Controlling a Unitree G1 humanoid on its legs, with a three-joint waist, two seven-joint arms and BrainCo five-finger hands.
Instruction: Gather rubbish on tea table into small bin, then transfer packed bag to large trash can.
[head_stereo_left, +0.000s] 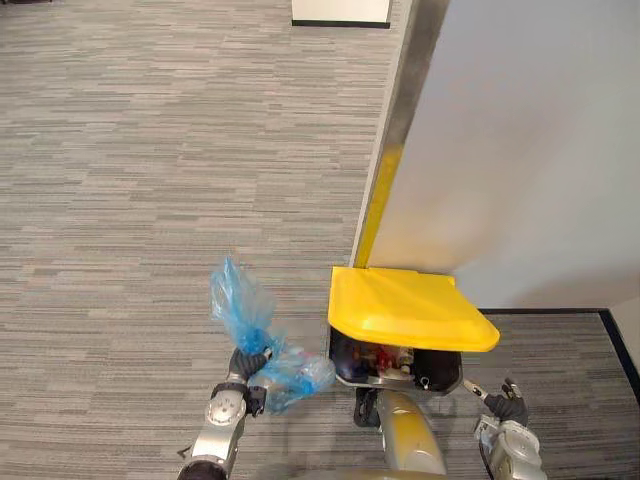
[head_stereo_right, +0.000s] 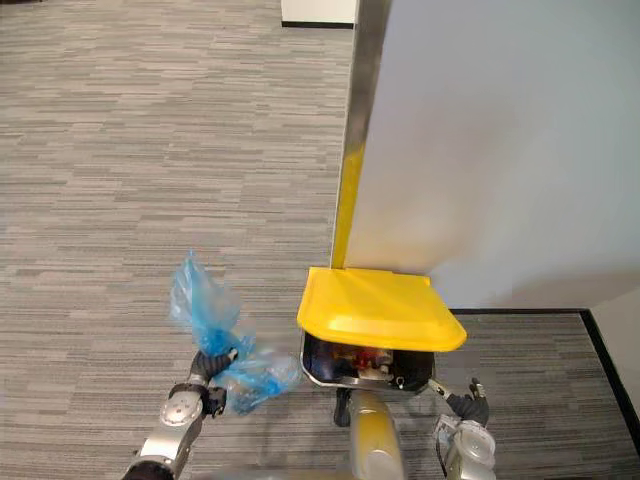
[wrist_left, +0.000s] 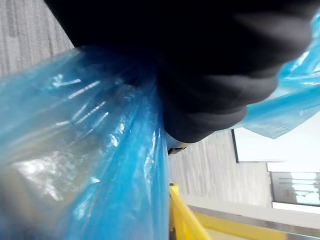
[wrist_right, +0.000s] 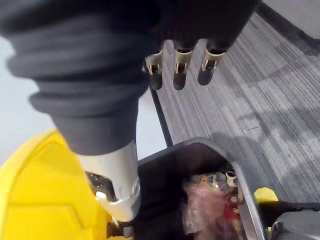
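Left hand (head_stereo_left: 247, 363): closed round the gathered neck of a blue plastic bag (head_stereo_left: 240, 305), held above the grey striped carpet (head_stereo_left: 140, 150).

The bag's long axis runs diagonally. Its loose, crumpled top flares up and away to the robot's left. Its filled end (head_stereo_left: 297, 374) points right, toward the large trash can (head_stereo_left: 343, 366), and is just beside the can's dark rim; contact cannot be confirmed.

The can's yellow lid (head_stereo_left: 405, 305) is tilted up over the opening, against the white wall (head_stereo_left: 520, 150). Packaging waste (wrist_right: 210, 210) lies inside the dark body; its print is too small to read.

Right hand (head_stereo_left: 508, 408): low, to the right of the can. Its fingers (wrist_right: 179, 70) are spread wide open, and it holds nothing.
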